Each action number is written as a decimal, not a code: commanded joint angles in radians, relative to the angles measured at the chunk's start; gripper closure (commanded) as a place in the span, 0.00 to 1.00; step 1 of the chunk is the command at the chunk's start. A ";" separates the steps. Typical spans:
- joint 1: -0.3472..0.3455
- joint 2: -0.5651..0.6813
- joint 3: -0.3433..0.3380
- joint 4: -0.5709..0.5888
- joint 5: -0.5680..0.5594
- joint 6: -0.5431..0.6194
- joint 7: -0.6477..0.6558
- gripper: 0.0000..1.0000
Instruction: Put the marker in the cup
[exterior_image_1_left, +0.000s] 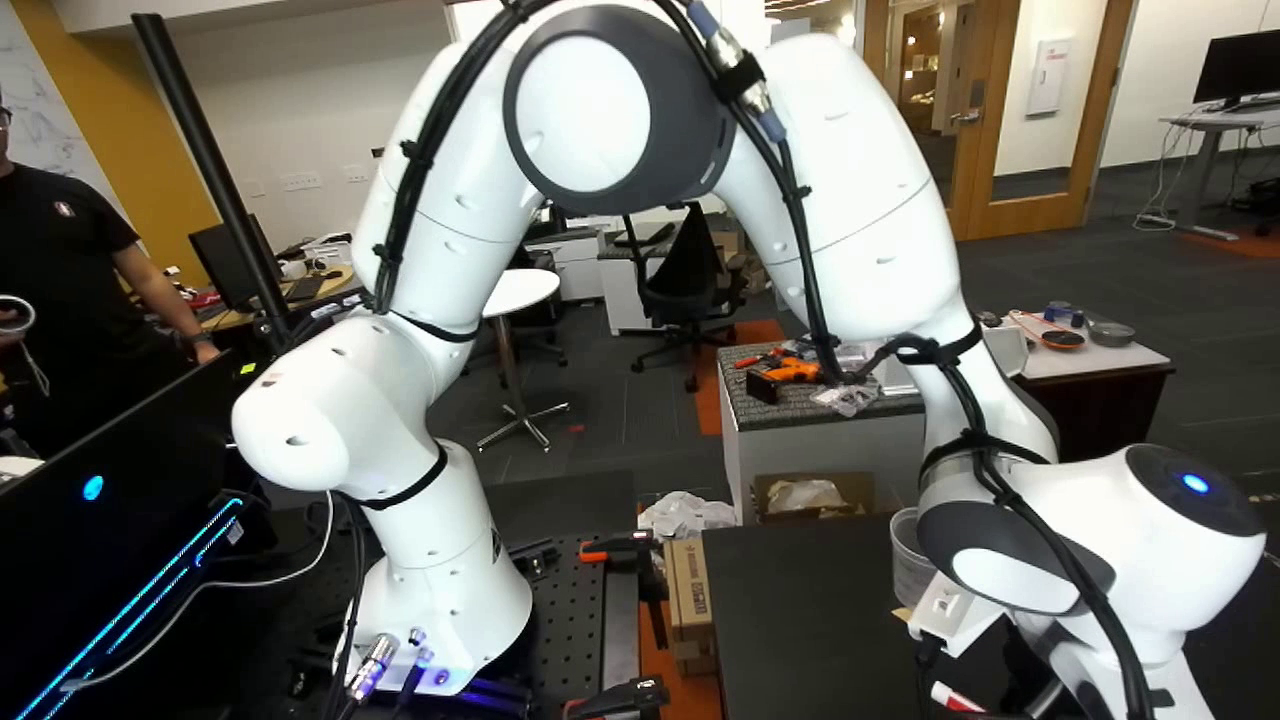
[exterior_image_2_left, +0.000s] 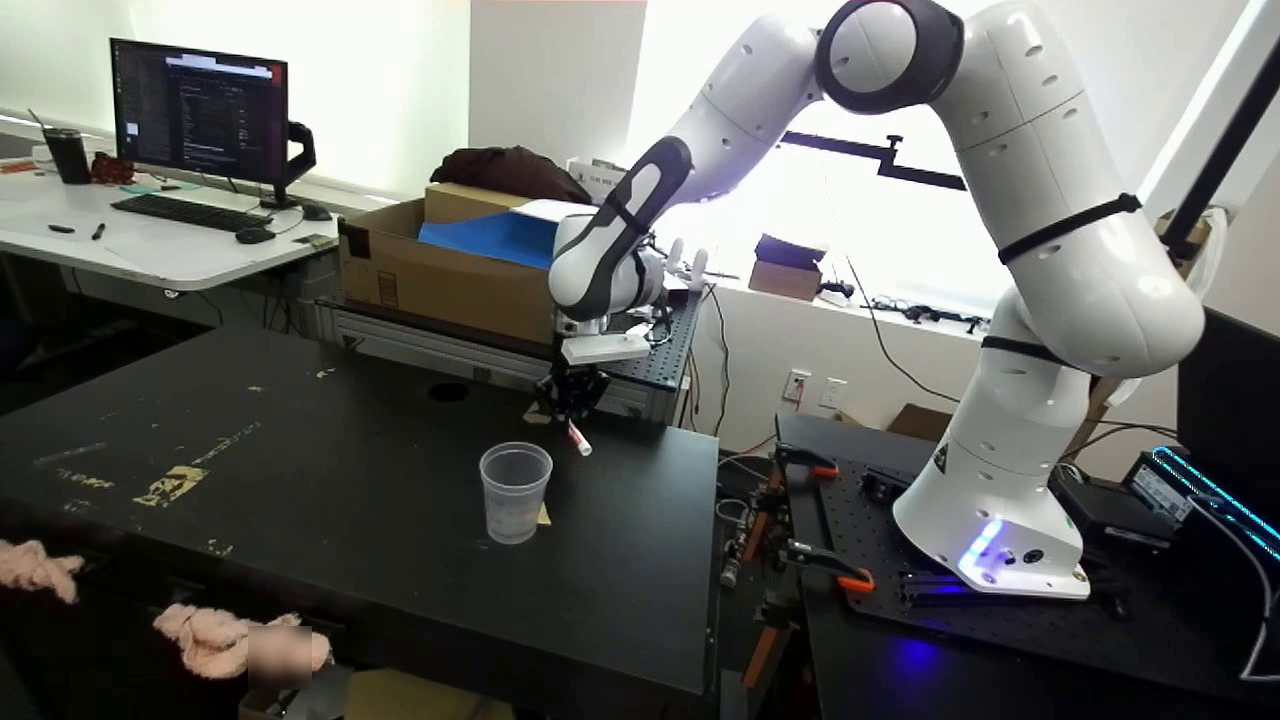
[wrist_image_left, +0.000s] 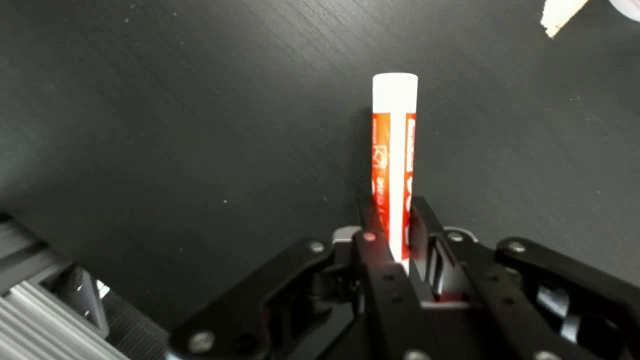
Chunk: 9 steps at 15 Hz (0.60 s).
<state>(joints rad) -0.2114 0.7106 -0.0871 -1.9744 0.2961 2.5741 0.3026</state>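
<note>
The marker, red and white with a white end, is in my gripper; it shows in the wrist view (wrist_image_left: 395, 145) and in both exterior views (exterior_image_1_left: 957, 698) (exterior_image_2_left: 578, 438). My gripper (wrist_image_left: 392, 212) is shut on the marker, which sticks out past the fingertips; its other end is hidden between the fingers. In an exterior view my gripper (exterior_image_2_left: 572, 400) is low over the black table, with the marker tilted down; I cannot tell whether it touches the table. The clear cup (exterior_image_2_left: 514, 495) stands upright on the table, apart from the gripper. The arm partly hides the cup (exterior_image_1_left: 908, 565) in an exterior view.
The black table (exterior_image_2_left: 330, 460) has scraps of tape (exterior_image_2_left: 170, 485) on it. A cardboard box (exterior_image_2_left: 450, 285) stands on a metal-framed bench behind the gripper. Clamps (exterior_image_2_left: 825, 562) sit at the edge of the robot's base table, across a gap from the black table.
</note>
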 joint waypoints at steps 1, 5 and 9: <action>0.037 -0.131 -0.033 -0.114 0.011 0.040 0.024 0.95; 0.075 -0.224 -0.069 -0.183 -0.017 0.053 0.047 0.95; 0.122 -0.304 -0.109 -0.230 -0.075 0.093 0.062 0.95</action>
<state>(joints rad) -0.1322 0.4950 -0.1619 -2.1314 0.2700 2.6276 0.3232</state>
